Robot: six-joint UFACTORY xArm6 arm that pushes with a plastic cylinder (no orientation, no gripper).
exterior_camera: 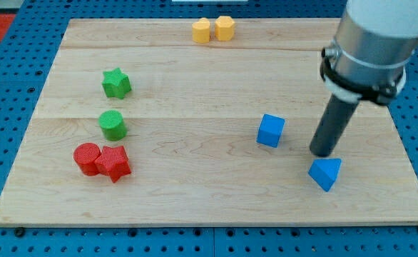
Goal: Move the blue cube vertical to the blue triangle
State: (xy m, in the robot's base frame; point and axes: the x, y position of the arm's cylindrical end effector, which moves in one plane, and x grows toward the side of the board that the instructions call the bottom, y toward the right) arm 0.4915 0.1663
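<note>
Blue pegboard surrounds your wooden table [209, 207], which fills nearly the whole view. You have no gripper on this arm, so nothing spreads or pinches; the dark rod comes down from the view's top right corner and my tip [325, 153] rests on the table in its right half, toward the bottom edge. You will find the blue cube [271, 130] to the left of the tip, near it but apart, a strip of bare wood showing between them. The blue triangle [325, 173] sits just below the tip, toward the bottom right corner, so close that you cannot tell whether they touch. The cube lies up and to the left of the triangle. Along the top edge, near its middle, two yellow blocks [213, 30] stand side by side, touching or nearly so. On the left half you see a green star [115, 83], and below it a green cylinder [112, 125]. Nearer the bottom left corner a red cylinder [87, 158] and a red star [113, 163] press against each other.
</note>
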